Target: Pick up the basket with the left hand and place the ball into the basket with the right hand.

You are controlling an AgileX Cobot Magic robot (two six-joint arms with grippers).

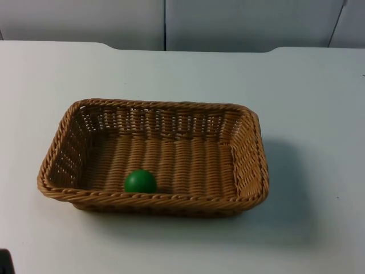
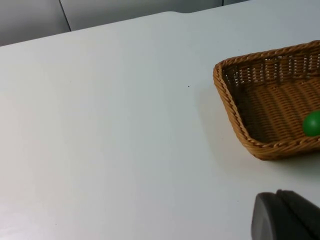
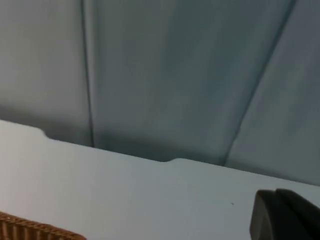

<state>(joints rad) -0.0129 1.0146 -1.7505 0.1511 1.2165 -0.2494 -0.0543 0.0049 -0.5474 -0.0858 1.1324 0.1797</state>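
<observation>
A brown wicker basket (image 1: 251, 154) rests flat on the white table, near the middle in the top view. A green ball (image 1: 140, 181) lies inside it, against the near wall and toward its left end. My left gripper (image 2: 286, 218) hovers over bare table to the left of the basket (image 2: 235, 107), well apart from it, with the ball (image 2: 313, 123) visible inside. My right gripper (image 3: 285, 215) is raised and faces the partition wall, with a strip of the basket's rim (image 3: 30, 231) below it. Neither gripper touches the basket or the ball.
The grey partition wall (image 1: 171, 23) closes off the table's far edge. White table top (image 1: 319, 103) surrounds the basket on every side. A small dark shape (image 1: 4, 262) sits at the near left corner of the top view.
</observation>
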